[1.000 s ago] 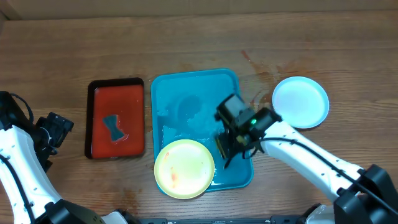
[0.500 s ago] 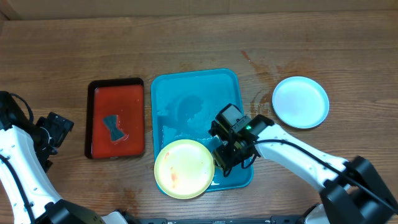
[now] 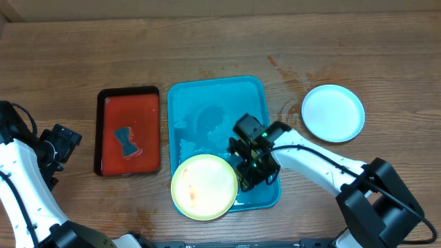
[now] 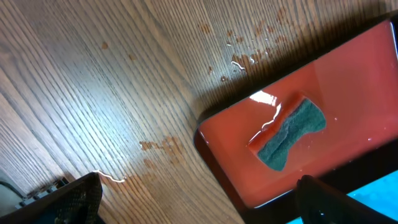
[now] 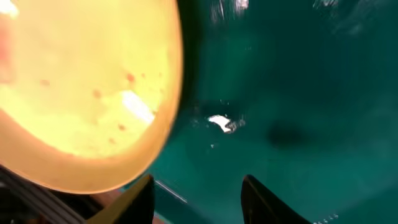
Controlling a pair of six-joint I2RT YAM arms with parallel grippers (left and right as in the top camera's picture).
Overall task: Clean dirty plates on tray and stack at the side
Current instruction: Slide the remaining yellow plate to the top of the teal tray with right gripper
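A pale yellow plate with a lime-green rim [image 3: 204,186] and reddish specks lies on the front left corner of the turquoise tray [image 3: 207,100]. A pale blue plate [image 3: 333,112] lies on the table to the right of the tray. No third plate shows. My right gripper [image 3: 249,176] is open and empty, low over the tray, just right of the yellow plate's rim. In the right wrist view the plate [image 5: 81,81] fills the upper left, the gripper [image 5: 199,205] spans bare tray [image 5: 292,87], and its left finger [image 5: 138,200] is at the rim. My left gripper [image 3: 67,142] is open and empty at the table's left.
A red tray with a black rim [image 3: 110,155] stands left of the turquoise tray and holds a grey-green sponge [image 3: 126,141]. The left wrist view shows this red tray [image 4: 348,81], the sponge [image 4: 289,134] and wet spots on the wood. Water marks lie near the pale blue plate.
My right gripper has moved left and toward the front of the tray, up to the yellow plate's right edge. The left arm and the plates have not moved.
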